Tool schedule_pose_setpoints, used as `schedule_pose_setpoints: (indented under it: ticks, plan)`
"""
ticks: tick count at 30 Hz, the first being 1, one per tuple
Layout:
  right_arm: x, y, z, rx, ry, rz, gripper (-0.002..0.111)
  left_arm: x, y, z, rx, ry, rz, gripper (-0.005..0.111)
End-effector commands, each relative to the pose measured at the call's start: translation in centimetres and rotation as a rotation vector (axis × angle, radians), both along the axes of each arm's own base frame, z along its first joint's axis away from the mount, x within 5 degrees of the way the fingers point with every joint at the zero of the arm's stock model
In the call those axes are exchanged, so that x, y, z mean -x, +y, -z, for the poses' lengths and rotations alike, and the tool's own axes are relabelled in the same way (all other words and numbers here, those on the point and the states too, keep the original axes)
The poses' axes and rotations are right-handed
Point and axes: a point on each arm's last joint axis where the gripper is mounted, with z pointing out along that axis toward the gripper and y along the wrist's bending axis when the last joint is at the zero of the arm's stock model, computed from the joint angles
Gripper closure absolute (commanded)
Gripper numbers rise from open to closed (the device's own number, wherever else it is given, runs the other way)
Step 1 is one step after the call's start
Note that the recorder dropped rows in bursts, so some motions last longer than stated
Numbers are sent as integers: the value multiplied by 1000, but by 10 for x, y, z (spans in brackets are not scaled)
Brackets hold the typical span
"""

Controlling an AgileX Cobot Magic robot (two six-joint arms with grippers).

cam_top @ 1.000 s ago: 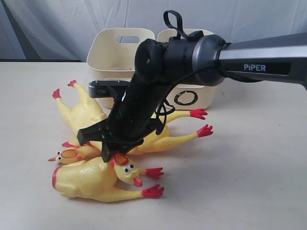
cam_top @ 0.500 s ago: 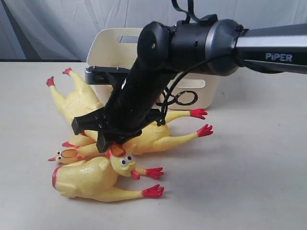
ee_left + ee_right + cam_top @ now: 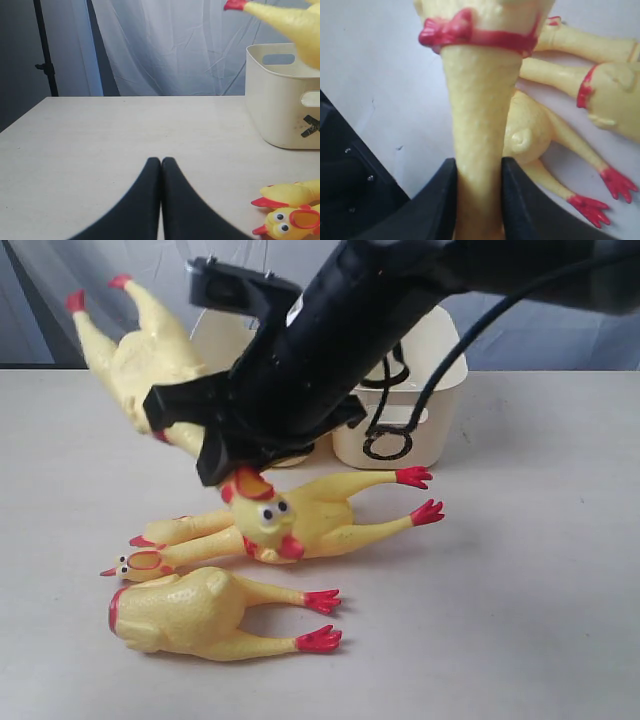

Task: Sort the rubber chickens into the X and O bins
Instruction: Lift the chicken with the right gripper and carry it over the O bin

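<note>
right jaws hold one lifted chicken up by its neck, over the others.
the right jaws are closed tight on the long yellow neck. the head hangs down in the middle of the frame, and the body and red feet stick up in the upper left. behind, at the top middle, the x bin and the o bin stand side by side. a whole chicken lies in the middle and a headless body in the lower left, both on the surface, outside the bins. the left jaws are pressed together with nothing between them.
</note>
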Motion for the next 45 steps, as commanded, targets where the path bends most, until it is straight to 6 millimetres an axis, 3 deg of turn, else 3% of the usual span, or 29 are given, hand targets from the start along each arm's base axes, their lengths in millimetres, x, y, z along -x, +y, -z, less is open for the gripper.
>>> schedule_pose_setpoints:
  ticks: [1, 8, 20, 29, 33, 38, 45]
  plan:
    - [-11, -32, -29, -18, -74, 91, 109, 0, 0, 1, 0, -2, -1, 106]
    - [-31, -80, -44, 51, -138, 232, 109, 0, 0, 1, 0, -2, -1, 106]
    - [-71, -135, -35, 234, -246, 442, 109, 0, 0, 1, 0, -2, -1, 106]
    - [-101, -136, 19, 447, -200, 439, 109, 0, 0, 1, 0, -2, -1, 106]
    - [-104, -145, 17, 566, -251, 423, 109, 0, 0, 1, 0, -2, -1, 106]
    - [-108, -142, 2, 538, -277, 437, 109, 0, 0, 1, 0, -2, -1, 106]
    - [-117, -133, 21, 516, -214, 433, 109, 0, 0, 1, 0, -2, -1, 106]
